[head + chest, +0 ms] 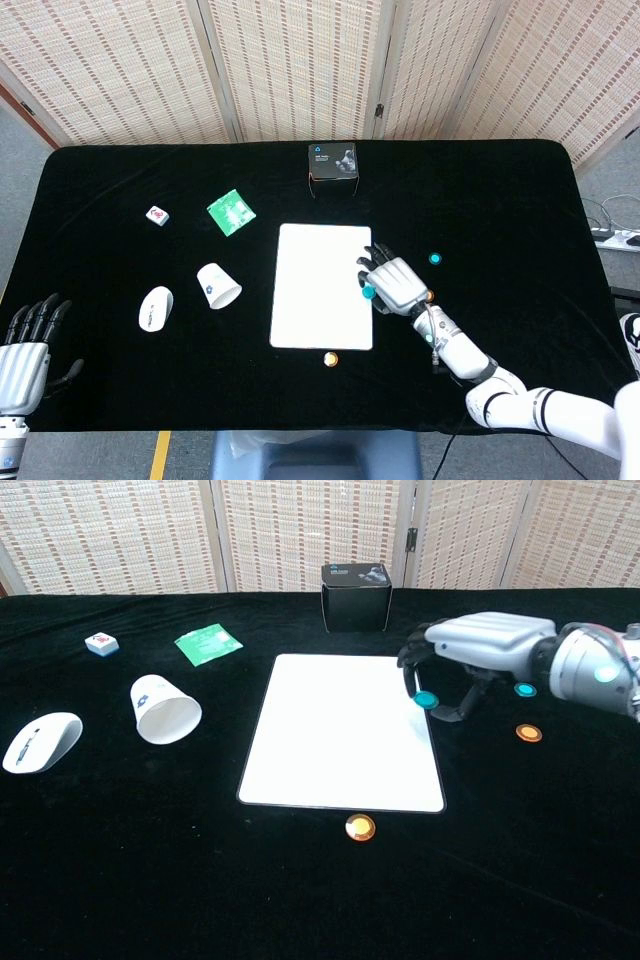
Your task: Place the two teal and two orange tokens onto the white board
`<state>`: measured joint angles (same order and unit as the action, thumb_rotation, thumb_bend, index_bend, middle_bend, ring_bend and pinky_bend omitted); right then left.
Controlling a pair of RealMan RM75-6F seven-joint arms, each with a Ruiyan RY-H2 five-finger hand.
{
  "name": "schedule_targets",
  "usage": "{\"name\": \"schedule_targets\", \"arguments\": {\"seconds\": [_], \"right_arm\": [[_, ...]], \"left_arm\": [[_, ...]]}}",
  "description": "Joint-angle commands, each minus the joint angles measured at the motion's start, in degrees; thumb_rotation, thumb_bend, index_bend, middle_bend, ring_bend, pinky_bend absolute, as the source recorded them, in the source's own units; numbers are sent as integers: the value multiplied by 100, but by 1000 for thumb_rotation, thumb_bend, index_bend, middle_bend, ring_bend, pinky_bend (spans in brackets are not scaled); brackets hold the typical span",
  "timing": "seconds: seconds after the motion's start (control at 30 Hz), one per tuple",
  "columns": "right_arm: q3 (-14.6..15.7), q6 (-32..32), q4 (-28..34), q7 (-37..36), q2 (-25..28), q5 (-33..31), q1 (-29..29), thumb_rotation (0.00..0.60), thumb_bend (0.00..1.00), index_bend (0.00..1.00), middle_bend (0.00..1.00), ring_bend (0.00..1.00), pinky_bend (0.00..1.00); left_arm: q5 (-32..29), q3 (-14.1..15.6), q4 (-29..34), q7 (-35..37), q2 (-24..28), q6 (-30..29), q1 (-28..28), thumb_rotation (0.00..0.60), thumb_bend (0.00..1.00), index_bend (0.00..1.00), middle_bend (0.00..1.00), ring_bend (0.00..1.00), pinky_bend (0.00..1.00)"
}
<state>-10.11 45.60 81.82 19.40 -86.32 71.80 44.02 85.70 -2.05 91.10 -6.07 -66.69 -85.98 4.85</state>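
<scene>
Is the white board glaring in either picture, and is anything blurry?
Head view: the white board is washed out, nearly featureless against the black cloth. Chest view: it looks softer, evenly lit. Both views are sharp, except the right hand, slightly blurred in the chest view.

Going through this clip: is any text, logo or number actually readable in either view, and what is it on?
No text can be read in either view.
black box: pale print on top, too blurred to read.
green packet: white markings, too small to read.
paper cup: small blue mark, illegible.
small white block: red mark, illegible.
white mouse: small dark mark, illegible.
white board: no text visible.
</scene>
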Motion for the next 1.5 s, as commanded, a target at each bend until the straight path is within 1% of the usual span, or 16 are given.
{"name": "schedule_targets", "arguments": {"seconds": [0.03, 0.23, 0.4, 0.47, 0.53, 0.6, 0.63, 0.7, 0.77, 0.83, 0.9, 1.0, 1.2, 1.33, 1.37, 1.5], "right_arm": [[60, -114, -57, 242, -306, -53, 207, 600, 442, 492, 207, 45, 0], [51, -215, -269, 535, -787, -192, 504, 600, 442, 481, 198, 40, 0], [59, -237, -330, 810, -1011, -294, 687, 600, 442, 445, 181, 35, 0], [77, -242, -306, 919, -1062, -331, 748, 600, 442, 388, 170, 27, 0], [103, -229, -268, 1025, -1081, -359, 791, 600, 442, 268, 157, 14, 0], [110, -191, -234, 1075, -1084, -390, 805, 600, 442, 106, 139, 2, 0], [112, -168, -218, 1083, -1078, -403, 805, 600, 442, 53, 129, 0, 0], [100, -77, -188, 1069, -1043, -431, 782, 600, 441, 14, 118, 0, 0], [72, 88, -192, 1024, -968, -444, 716, 600, 442, 33, 116, 0, 0], [34, 262, -243, 982, -844, -528, 612, 600, 442, 135, 116, 0, 0], [-4, 380, -313, 952, -712, -656, 515, 600, 442, 216, 116, 0, 0], [-56, 475, -509, 888, -478, -957, 353, 600, 442, 282, 119, 2, 0], [-67, 311, -1128, 636, -334, -1404, 182, 600, 442, 325, 128, 0, 0], [-24, 237, -1437, 628, -394, -1511, 155, 600, 442, 331, 133, 0, 0], [-17, 159, -1643, 583, -447, -1631, 124, 600, 442, 331, 133, 0, 0], [-35, 14, -2149, 451, -621, -1743, 122, 600, 443, 332, 136, 0, 0]], "left_arm": [[1, 1, -16, 17, -7, -6, -5, 600, 329, 56, 0, 31, 0], [-32, 2, -99, 76, -30, 26, -11, 600, 329, 56, 0, 31, 0], [-63, 6, -186, 158, -60, 29, -34, 600, 328, 56, 0, 30, 0], [-81, 10, -224, 189, -71, 42, -41, 600, 328, 56, 0, 31, 0], [-82, 14, -258, 222, -82, 44, -47, 600, 329, 56, 0, 31, 0], [-85, 14, -285, 245, -93, 39, -54, 600, 329, 56, 0, 31, 0], [-91, 12, -297, 256, -96, 38, -58, 600, 329, 56, 0, 31, 0], [-94, 12, -319, 274, -101, 41, -60, 600, 328, 56, 0, 31, 0], [-86, 14, -331, 289, -104, 43, -61, 600, 328, 56, 0, 31, 0], [-76, 14, -345, 303, -107, 42, -60, 600, 329, 56, 0, 31, 0], [-77, 10, -355, 312, -108, 43, -58, 600, 329, 56, 0, 31, 0], [-62, 4, -360, 311, -122, 55, -42, 600, 328, 56, 0, 31, 0], [-17, 9, -330, 262, -146, 77, -11, 600, 328, 56, 0, 31, 0], [-10, 6, -310, 232, -146, 69, -8, 600, 329, 56, 0, 31, 0], [5, 7, -288, 210, -138, 62, -5, 600, 329, 56, 0, 31, 0], [4, 11, -248, 182, -120, 48, -16, 600, 329, 56, 0, 30, 0]]}}
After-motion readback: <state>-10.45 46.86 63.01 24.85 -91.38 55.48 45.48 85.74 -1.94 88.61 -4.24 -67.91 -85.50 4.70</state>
